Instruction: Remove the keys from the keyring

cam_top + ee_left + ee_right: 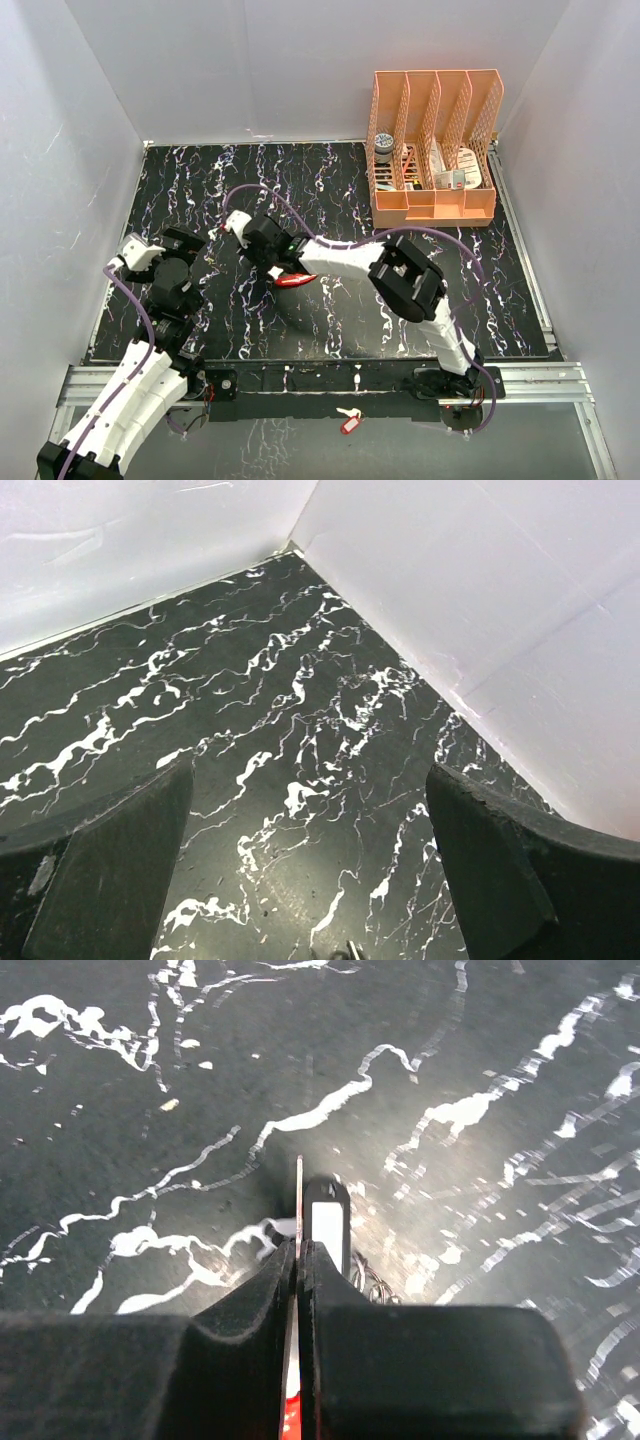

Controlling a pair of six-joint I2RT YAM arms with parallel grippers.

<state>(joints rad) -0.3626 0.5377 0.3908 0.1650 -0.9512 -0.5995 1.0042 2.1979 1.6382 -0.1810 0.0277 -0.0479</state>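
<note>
Your right hand [300,1255] is pinching the keys [299,1198], its fingers pressed together on a thin silvery edge. The red of the keyring [291,1415] is showing between them lower down, and in the top view that red piece is sticking out just beside the hand over the black marbled tabletop [330,190], left of centre. Your left hand [310,780] is hanging spread wide over the tabletop near the left wall, apart from the keys, while a lone key with a red tag [347,421] is lying near the arm bases.
</note>
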